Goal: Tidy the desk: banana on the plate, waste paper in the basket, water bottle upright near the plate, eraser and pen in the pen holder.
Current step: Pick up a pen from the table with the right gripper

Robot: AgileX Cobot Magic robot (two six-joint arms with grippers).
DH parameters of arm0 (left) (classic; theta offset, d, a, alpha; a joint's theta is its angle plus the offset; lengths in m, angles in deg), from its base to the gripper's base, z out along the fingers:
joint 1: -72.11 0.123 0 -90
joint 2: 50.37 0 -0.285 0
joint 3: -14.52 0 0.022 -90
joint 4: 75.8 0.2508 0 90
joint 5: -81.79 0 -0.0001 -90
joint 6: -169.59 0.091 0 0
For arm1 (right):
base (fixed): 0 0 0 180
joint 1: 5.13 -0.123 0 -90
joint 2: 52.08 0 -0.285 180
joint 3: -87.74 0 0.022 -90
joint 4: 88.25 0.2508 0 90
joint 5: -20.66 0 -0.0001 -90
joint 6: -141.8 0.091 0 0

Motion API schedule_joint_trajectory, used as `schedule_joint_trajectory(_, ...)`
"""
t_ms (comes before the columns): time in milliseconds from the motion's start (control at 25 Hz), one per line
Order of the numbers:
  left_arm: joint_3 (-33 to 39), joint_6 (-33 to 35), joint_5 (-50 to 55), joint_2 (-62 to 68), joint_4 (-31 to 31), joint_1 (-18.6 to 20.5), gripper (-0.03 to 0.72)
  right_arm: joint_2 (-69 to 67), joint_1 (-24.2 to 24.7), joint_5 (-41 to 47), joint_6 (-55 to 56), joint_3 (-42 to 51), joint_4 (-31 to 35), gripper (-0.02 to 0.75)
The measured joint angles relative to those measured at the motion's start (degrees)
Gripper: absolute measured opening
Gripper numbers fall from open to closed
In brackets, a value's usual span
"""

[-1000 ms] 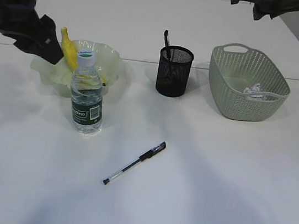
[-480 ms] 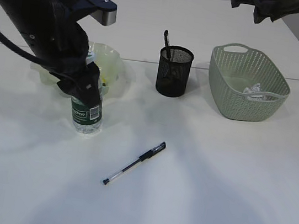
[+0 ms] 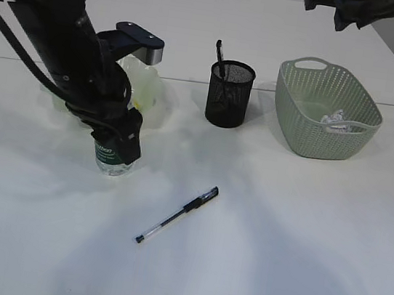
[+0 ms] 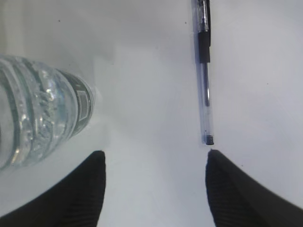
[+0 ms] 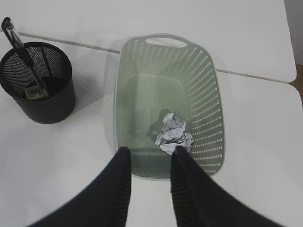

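Two empty tools: left (image 4: 154, 189) spread beside bottle (image 3: 113, 156), right (image 5: 147, 182) narrowly parted.

The water bottle (image 3: 114, 158) carries a dark green label with white lettering, but most of it sits behind the arm and the part that shows has letters ending in "bon". In the left wrist view the same label appears only as a dark band with a pale patch, with no legible letters. Nothing on the pen (image 3: 175, 215), the pen holder (image 3: 229, 93) or the basket (image 3: 326, 118) can be read.
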Motion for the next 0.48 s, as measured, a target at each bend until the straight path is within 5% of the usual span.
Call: schedule_joint_trajectory(480, -0.5, 1.7, 0.0, 2.8, -0.1, -4.8, 0.466, 0.0, 0.0, 0.1, -0.1, 0.0, 0.0, 0.219)
